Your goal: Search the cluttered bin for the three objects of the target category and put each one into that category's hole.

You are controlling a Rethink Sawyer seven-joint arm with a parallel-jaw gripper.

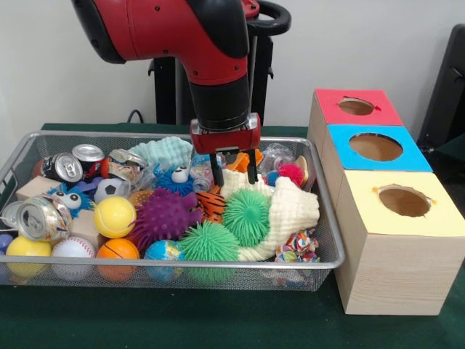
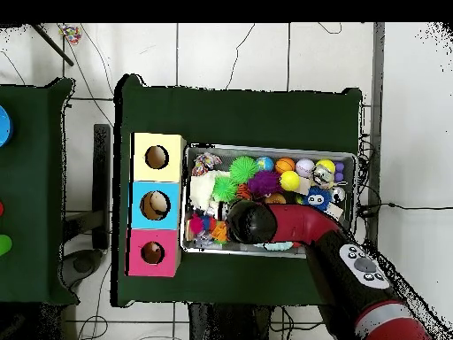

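Right now we see our red arm [image 1: 211,51] reaching down from above, its wrist vertical over the wire bin [image 1: 320,218]. Our pincer [image 1: 234,169] hangs low, its two black fingers [image 1: 252,169] spread apart with nothing between them. Just below the tips lies a cream knitted cloth [image 1: 290,211]; an orange toy [image 1: 243,161] sits right behind them. A green spiky ball [image 1: 245,217] lies in front and below, with a purple spiky ball [image 1: 164,216] off to its side. Well off to the other side stand three boxes with holes: red [image 1: 356,106], blue [image 1: 375,147] and yellow [image 1: 404,201].
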